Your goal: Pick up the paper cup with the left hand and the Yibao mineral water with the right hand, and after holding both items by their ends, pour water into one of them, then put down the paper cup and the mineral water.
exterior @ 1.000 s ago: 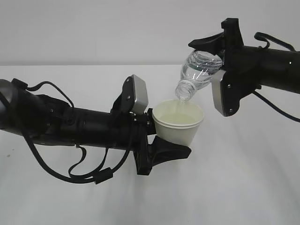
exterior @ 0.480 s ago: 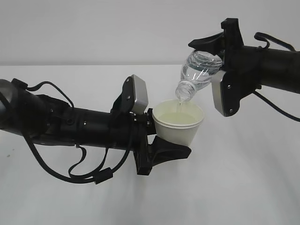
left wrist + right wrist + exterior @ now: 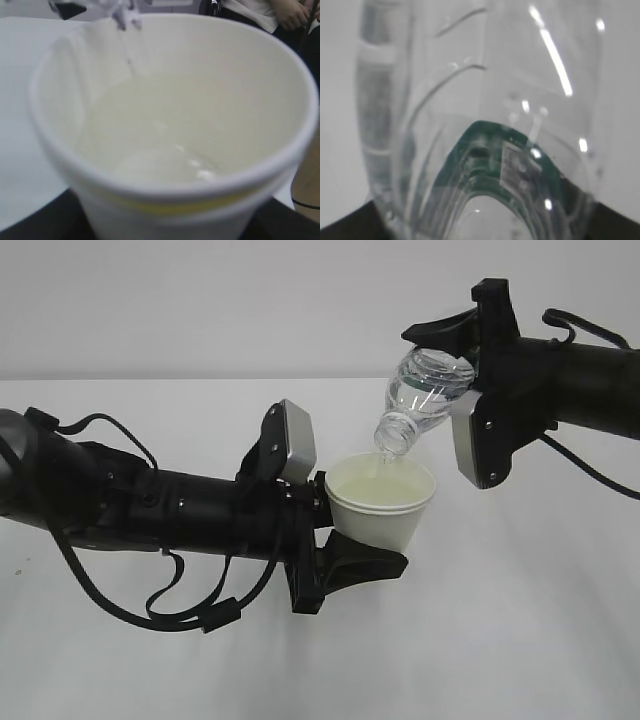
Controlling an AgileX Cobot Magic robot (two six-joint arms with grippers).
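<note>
A: Exterior view: the pouring step is under way. The right hand (image 3: 455,340) holds the Yibao mineral water (image 3: 420,398) tipped neck-down at upper right, its open mouth just above the far rim of the paper cup (image 3: 383,508), which the left hand (image 3: 345,540) carries at centre, well above the white table (image 3: 520,640).

B: And how do the fingers stand?

A: Both grippers are part-spread and clamped on their loads. The right one pinches the bottle at its base end, one black finger (image 3: 440,332) showing over the top; the green label band sits near the grip in the right wrist view. The left one grips the cup low on its wall, a finger (image 3: 365,562) running beneath it toward the right.

B: Is there water in the cup?

A: Yes. The left wrist view shows the paper cup (image 3: 165,200) holding a shallow pool across its pale bottom, with the bottle's mouth at the top left edge. A thin stream is falling right now.

B: What does the next move call for?

A: By this reading, the bottle must be tipped back upright before it is drawn away, so nothing spills past the rim. Then each hand lowers its item to the table, cup kept level, and only opens once the base rests flat. The thin cup wall may buckle under a harder squeeze.
</note>
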